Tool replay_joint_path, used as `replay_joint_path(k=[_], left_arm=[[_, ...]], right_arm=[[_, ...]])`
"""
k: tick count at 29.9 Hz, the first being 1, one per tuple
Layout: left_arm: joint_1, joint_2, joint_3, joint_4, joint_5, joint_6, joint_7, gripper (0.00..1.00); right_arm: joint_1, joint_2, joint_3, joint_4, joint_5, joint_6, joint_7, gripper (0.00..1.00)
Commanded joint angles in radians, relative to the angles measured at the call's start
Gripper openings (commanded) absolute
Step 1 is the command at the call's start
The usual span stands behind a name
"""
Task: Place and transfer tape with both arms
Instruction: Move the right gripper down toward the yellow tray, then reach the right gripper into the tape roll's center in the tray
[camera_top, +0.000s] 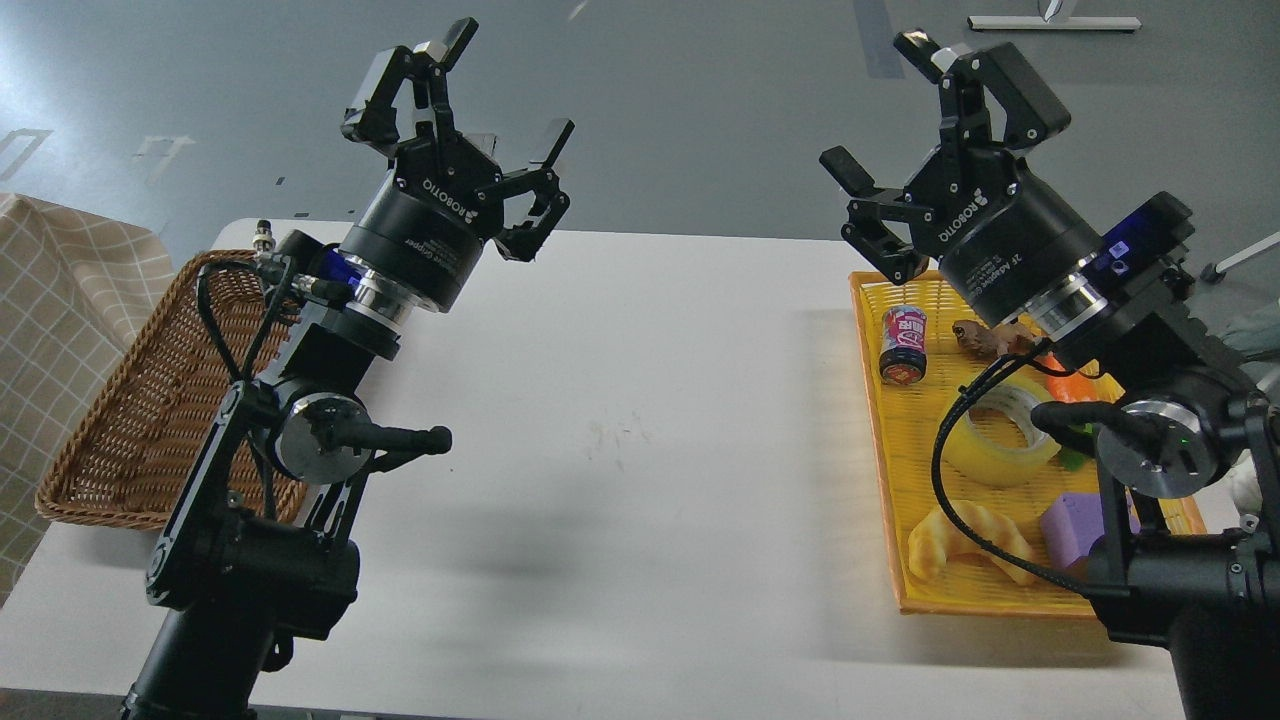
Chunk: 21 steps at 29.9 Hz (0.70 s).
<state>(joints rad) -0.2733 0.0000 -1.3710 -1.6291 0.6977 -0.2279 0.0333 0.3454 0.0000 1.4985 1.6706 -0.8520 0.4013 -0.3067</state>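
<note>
The tape (998, 432), a translucent yellow roll with a whitish core, lies flat in the yellow tray (880, 440) at the right of the white table. My right gripper (885, 105) is open and empty, held high above the tray's far end, well above the tape. Its arm and a black cable cross in front of part of the roll. My left gripper (505, 85) is open and empty, raised over the table's far left, far from the tape.
A brown wicker basket (130, 420) sits at the table's left edge. In the yellow tray lie a small can (903, 345), a brown figure (975, 335), a croissant (950, 540), a purple block (1065, 525) and orange and green pieces.
</note>
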Motion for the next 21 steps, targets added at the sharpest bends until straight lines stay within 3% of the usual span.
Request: replay_joint_path(k=[1, 5, 12, 21], left_arm=[[0.002, 0.0, -0.008, 0.0, 0.002, -0.001, -0.003, 0.98], [0.011, 0.0, -0.02, -0.002, 0.002, -0.001, -0.003, 0.98], [0.014, 0.0, -0.033, -0.002, 0.002, -0.001, -0.003, 0.98], [0.012, 0.0, -0.045, -0.002, 0.002, 0.001, -0.003, 0.98]], right_arm=[[-0.002, 0.0, 0.0, 0.003, -0.012, 0.001, 0.0, 0.98], [0.009, 0.0, 0.002, 0.003, -0.118, -0.002, -0.003, 0.95], [0.032, -0.318, -0.011, -0.002, -0.412, -0.002, -0.012, 0.94], [-0.058, -0.471, -0.073, -0.086, -0.691, 0.001, -0.003, 0.9]])
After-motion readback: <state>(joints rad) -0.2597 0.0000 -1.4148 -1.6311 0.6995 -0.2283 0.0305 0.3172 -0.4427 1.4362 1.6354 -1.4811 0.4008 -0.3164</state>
